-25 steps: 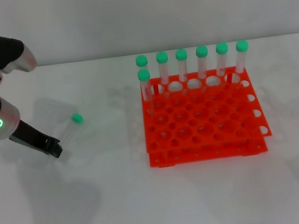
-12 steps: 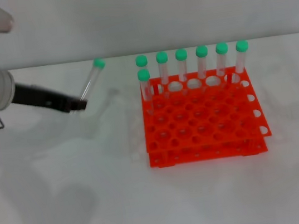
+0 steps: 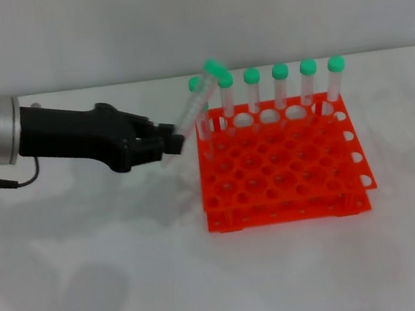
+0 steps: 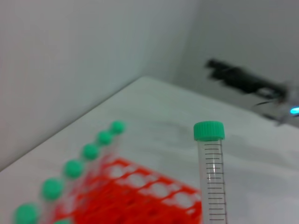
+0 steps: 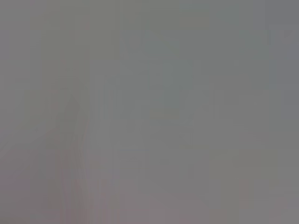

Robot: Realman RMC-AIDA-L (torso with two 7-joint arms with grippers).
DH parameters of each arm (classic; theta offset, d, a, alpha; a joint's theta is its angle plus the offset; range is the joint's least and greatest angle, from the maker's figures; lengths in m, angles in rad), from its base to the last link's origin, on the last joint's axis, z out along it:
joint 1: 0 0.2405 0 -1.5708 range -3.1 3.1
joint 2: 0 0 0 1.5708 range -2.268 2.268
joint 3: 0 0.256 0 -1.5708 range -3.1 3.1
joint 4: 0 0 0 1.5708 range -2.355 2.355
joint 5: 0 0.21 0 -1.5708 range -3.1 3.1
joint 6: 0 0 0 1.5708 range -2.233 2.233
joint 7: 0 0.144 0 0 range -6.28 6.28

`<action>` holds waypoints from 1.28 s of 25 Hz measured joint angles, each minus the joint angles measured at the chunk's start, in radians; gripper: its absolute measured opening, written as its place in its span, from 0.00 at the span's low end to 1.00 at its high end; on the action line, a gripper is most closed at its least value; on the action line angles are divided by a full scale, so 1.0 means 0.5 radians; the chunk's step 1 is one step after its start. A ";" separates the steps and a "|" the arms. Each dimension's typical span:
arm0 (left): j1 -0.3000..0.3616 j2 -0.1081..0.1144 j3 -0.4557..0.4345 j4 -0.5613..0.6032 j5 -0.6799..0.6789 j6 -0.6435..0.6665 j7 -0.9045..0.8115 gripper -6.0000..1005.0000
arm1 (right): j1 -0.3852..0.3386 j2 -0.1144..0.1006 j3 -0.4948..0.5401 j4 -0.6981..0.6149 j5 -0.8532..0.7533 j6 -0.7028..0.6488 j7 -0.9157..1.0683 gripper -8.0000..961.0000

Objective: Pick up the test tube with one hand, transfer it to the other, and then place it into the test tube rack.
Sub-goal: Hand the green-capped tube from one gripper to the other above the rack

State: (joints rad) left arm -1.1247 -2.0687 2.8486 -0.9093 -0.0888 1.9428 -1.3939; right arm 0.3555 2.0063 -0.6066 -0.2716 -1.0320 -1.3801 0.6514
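Note:
My left gripper (image 3: 171, 144), black, on the arm with the green ring, is shut on the lower end of the test tube (image 3: 198, 104). The tube is clear with a green cap and tilts up to the right, its cap above the back left corner of the orange-red test tube rack (image 3: 281, 179). The left wrist view shows the held tube (image 4: 211, 177) upright above the rack (image 4: 140, 198). The right gripper (image 4: 238, 78) shows there far off as a blurred black shape beside a blue light. It is out of the head view.
Several green-capped tubes (image 3: 281, 86) stand in the rack's back row, and they also show in the left wrist view (image 4: 74, 168). The rack stands on a white table (image 3: 132, 276) before a pale wall. The right wrist view shows only flat grey.
My left arm has lifted the tube off the table at the left and swung it right, up to the rack's back left corner. The rack and its tubes have not moved.

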 joint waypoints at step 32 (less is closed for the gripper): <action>-0.339 -0.020 0.000 0.359 0.473 -0.212 0.170 0.19 | 0.142 -0.038 -1.152 -0.172 -0.049 -0.319 1.049 0.87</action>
State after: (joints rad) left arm -1.2940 -2.0787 2.8487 -0.7299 0.1479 1.8369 -1.3088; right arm 0.4264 1.9871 -1.1826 -0.3577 -1.0568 -1.5399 1.1761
